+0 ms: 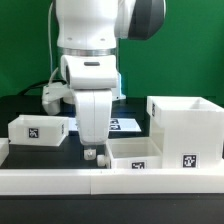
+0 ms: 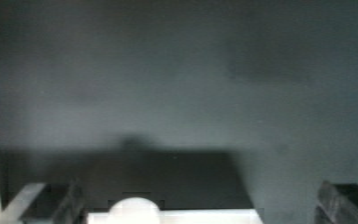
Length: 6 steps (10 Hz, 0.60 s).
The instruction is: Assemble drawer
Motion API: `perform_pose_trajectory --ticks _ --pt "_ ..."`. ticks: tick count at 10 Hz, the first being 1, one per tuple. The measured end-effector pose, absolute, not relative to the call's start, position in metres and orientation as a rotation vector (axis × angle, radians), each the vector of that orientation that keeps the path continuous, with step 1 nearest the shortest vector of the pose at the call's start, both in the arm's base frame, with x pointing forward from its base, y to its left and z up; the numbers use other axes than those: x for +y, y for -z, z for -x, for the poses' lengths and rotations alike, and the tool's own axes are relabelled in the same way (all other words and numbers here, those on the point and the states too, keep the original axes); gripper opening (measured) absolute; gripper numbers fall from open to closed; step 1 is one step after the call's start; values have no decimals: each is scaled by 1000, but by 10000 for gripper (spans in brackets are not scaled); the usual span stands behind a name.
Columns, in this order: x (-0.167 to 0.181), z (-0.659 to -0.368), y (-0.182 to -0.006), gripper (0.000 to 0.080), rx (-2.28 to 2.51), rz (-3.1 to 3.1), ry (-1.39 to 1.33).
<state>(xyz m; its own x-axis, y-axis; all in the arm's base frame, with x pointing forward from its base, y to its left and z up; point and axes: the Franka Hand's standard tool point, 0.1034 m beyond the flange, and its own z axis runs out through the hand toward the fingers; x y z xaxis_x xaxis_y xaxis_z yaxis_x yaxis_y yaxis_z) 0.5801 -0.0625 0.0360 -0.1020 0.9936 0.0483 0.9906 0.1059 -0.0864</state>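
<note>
The drawer's tall white casing [image 1: 186, 128] stands at the exterior view's right, open on top, with a tag low on its front. One shallow tray [image 1: 40, 128] lies at the left, and a second tray [image 1: 134, 154] sticks out of the casing in the middle. My gripper [image 1: 95, 152] hangs low over the table just left of the middle tray. In the wrist view my gripper [image 2: 188, 202] is open and holds nothing, with its dark fingers [image 2: 25, 203] far apart. A white piece with a round knob [image 2: 139, 210] shows at that picture's edge; I cannot tell which part it is.
A long low white rail [image 1: 70, 181] runs along the front of the table. The marker board [image 1: 126, 124] lies behind the arm. The table top [image 2: 176, 90] is black, and green drapes hang behind it.
</note>
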Motion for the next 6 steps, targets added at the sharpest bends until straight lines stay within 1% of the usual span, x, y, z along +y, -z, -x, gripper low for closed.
perform_pose_trajectory --ticks 2,4,6 --pt "-61 -586 -34 649 -2173 2040 36" --pt "-59 -579 -27 649 -2111 2015 81" --pt "-70 -574 -24 649 -2068 2014 108"
